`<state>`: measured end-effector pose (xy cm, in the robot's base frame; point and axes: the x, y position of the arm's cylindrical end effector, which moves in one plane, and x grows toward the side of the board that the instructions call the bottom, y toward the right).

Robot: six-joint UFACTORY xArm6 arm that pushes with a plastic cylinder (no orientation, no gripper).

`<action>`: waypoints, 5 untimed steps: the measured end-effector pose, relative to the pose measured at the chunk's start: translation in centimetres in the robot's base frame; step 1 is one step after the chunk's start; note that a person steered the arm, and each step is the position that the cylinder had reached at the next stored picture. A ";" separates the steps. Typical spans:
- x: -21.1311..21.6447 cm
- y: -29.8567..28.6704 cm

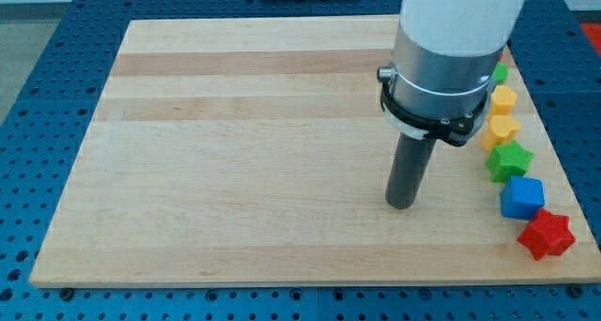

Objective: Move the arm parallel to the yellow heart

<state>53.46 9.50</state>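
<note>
My tip (402, 205) rests on the wooden board (235, 152) right of centre, well left of a column of blocks along the view's right edge. From top to bottom the column holds a partly hidden green block (500, 74), a yellow block (504, 99), a second yellow block (502, 129), a green star (509, 160), a blue cube (522, 198) and a red star (546, 235). I cannot tell which yellow block is the heart. The tip touches no block; it stands about level with the blue cube. The arm's body hides part of the column's top.
The board lies on a blue perforated table (38, 96). The board's right edge runs just past the blocks. The arm's wide white and grey body (446, 49) hangs over the board's upper right.
</note>
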 end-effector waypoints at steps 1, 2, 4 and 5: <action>-0.3 -0.4; -0.6 -1.1; -2.9 -1.3; -2.9 -1.3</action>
<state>50.55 8.20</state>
